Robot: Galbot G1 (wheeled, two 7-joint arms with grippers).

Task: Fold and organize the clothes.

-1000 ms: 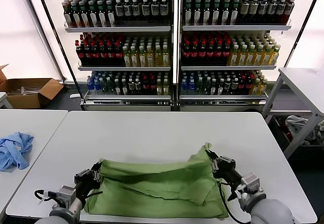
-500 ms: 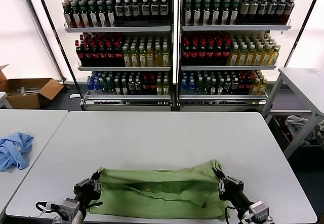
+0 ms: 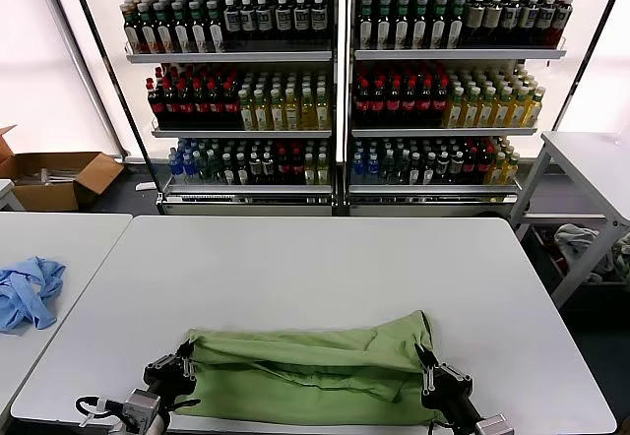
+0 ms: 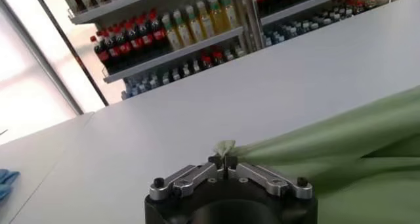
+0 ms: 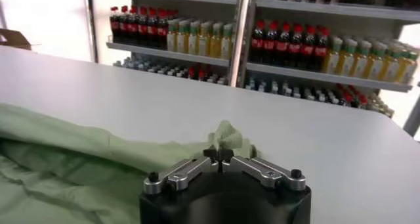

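While partly cut off, both grippers, left gripper [image 3: 175,363] and right gripper [image 3: 429,369], on shirt [image 3: 315,371].

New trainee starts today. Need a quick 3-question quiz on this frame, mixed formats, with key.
1. True or false: the left end effector is open above the green shirt.
2. Which end effector pinches the shirt? A) left only B) right only C) both
3. Fill in: the light blue garment lies on the ____ table.

Key: 1. False, it is shut on a shirt corner. 2. C, the right end effector grips cloth too. 3. Neighbouring table, on the robot's left.
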